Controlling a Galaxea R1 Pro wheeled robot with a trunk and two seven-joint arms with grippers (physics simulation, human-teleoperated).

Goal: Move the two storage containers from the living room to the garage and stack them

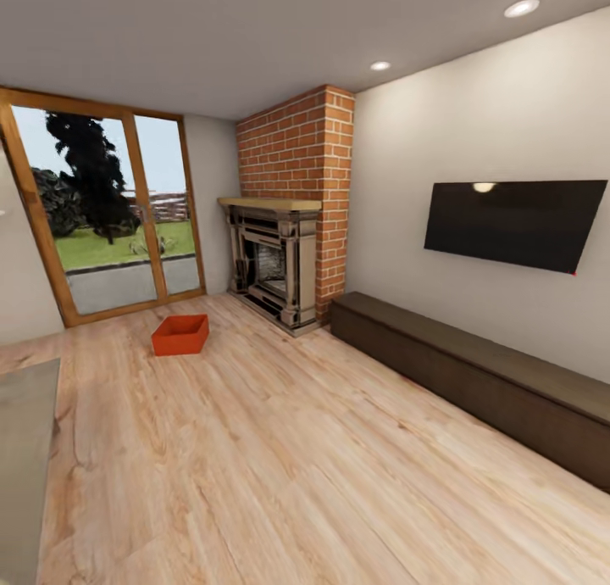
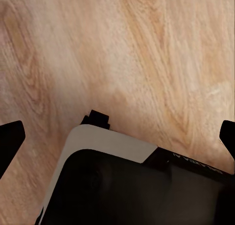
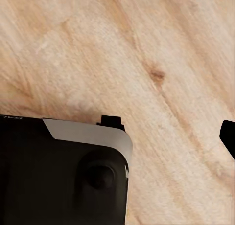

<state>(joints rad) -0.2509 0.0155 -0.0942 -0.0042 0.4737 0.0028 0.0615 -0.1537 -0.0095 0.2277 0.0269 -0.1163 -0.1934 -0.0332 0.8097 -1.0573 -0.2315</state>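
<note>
1. Plank floor (image 1: 280,483) lies nearest, bare light wood running from the robot's base toward the far wall. A grey slab edge (image 1: 21,458) of some furniture cuts in at the near left; what it is cannot be told.
2. Both wrist views look straight down on those planks past the robot's dark, white-trimmed body (image 2: 112,186). This suggests both arms hang low and tucked beside the trunk, pointing at the floor.
3. Left claw (image 2: 117,137): its 2 dark fingertips (image 2: 10,139) sit at opposite edges of the frame, so it is spread wide with nothing in it.
4. Right claw: only 1 fingertip (image 3: 229,137) is in frame, far out at the edge. Its spread cannot be told for sure.
5. Farther on, 1 orange-red bin (image 1: 180,334) rests flat on the floor, open side up, well apart from the robot. It lies near the glass door (image 1: 110,212) and left of the fireplace (image 1: 275,263).
6. Along the right wall runs a low dark bench (image 1: 474,373) under the TV (image 1: 515,222).
7. Step in hand, as I judge it: drive to the bin. Best to approach square to 1 of its long sides, stop with the bin centred between the arms, then lower both claws to the rim.
</note>
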